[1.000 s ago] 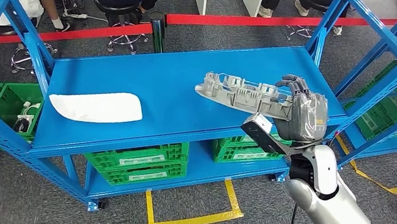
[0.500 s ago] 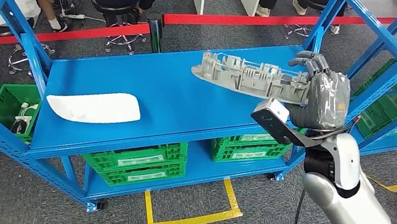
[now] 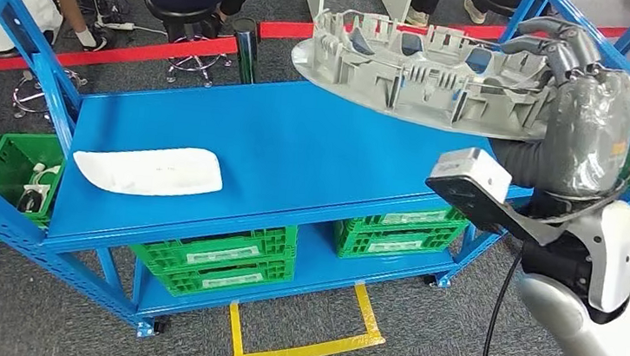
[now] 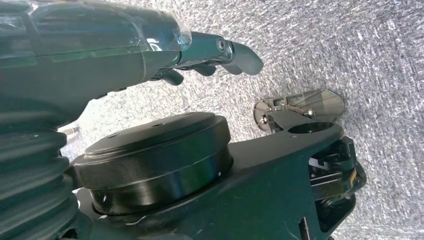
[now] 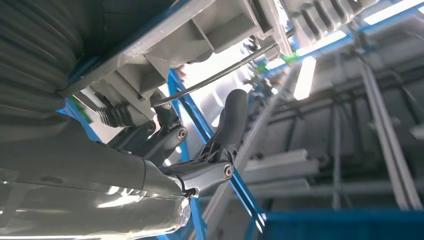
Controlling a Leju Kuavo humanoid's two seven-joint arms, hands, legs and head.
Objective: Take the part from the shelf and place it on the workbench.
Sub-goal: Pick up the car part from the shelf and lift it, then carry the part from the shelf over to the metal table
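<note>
— Curling over what, those fingers [image 3: 560, 40]?
— The right hand [image 3: 582, 125] grips the grey part's [image 3: 418, 66] end, holding it clear above the blue shelf [image 3: 296, 154].
— And the left hand [image 4: 115, 50]?
— Fingers apart, holding nothing, over grey floor [image 4: 350, 45].

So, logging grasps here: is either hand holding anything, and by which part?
The right hand grips the grey ribbed part at its right end, lifted above the shelf. The left hand holds nothing.
</note>
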